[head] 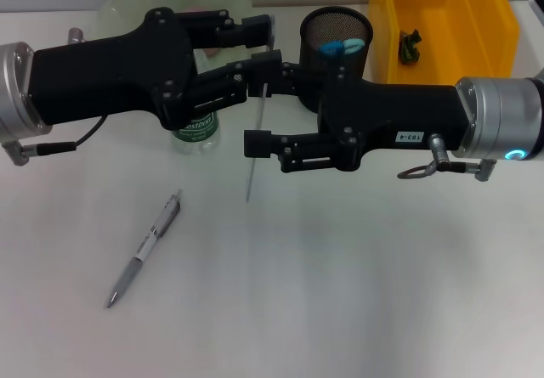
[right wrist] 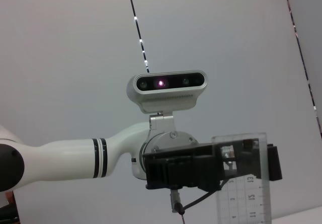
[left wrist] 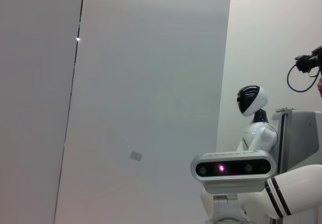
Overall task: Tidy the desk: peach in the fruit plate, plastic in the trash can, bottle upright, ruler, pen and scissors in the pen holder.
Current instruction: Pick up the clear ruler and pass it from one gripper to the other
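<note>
Because the ruler (head: 253, 170) must go end-first into the pen holder (head: 336, 23), it hangs in the air, edge-on to the head camera, just right of the bottle (head: 196, 132) near the table's centre. The left gripper (head: 259, 55) appears closed on its upper end; the right wrist view shows the clear strip pinned against that claw's pads. The right gripper (head: 255, 106) reaches in from three o'clock, its jaws spread wide to either side of the ruler and gripping nothing, which I read as a handover being readied, since the holder at one o'clock lies on that arm's side. Blue scissors handles (head: 342, 48) already show inside the mesh cup. The bottle appears upright behind the left arm. The pen (head: 143, 251) lies flat at seven o'clock, well apart from everything. The pale green fruit plate (head: 127, 4) sits at eleven o'clock and the yellow bin (head: 476, 21) at two o'clock, with something dark inside. The table (head: 357, 293) is plain white and matte. Around it are grey-white wall panels, and another white robot (left wrist: 251, 128) stands in the room.
</note>
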You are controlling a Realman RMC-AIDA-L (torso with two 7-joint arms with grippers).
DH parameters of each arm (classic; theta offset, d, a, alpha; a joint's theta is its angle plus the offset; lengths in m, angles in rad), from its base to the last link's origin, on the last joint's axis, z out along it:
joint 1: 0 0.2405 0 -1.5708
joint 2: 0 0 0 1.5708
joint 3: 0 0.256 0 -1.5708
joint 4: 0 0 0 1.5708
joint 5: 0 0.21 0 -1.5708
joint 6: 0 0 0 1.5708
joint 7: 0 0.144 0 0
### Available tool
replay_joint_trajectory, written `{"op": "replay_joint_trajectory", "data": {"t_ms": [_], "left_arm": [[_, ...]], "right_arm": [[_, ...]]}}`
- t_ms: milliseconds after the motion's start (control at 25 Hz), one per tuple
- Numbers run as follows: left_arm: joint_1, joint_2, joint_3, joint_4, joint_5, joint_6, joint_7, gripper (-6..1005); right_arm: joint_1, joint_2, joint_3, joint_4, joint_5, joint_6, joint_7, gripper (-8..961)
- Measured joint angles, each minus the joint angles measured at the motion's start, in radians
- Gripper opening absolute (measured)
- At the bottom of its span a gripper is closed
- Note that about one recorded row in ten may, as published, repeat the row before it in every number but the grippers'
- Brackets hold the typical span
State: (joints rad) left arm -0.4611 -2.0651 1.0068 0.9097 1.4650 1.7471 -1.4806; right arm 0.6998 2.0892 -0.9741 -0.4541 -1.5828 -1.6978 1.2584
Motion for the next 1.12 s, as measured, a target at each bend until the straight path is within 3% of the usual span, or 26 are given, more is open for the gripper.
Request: {"op": "replay_joint_trajectory", "data": {"t_ms": [760,1120], "left_arm": [[-0.002,0.000,-0.002,0.000,0.000,0.003,0.000,449],[-0.002,0.000,-0.002,0.001,0.000,-0.002,0.000,453]], "right_arm": [[-0.010,0.000,-0.001,0.000,0.001,0.009,-0.002,816],[-0.011,0.000,-0.002,0.000,0.001,0.010,-0.002,723]]}}
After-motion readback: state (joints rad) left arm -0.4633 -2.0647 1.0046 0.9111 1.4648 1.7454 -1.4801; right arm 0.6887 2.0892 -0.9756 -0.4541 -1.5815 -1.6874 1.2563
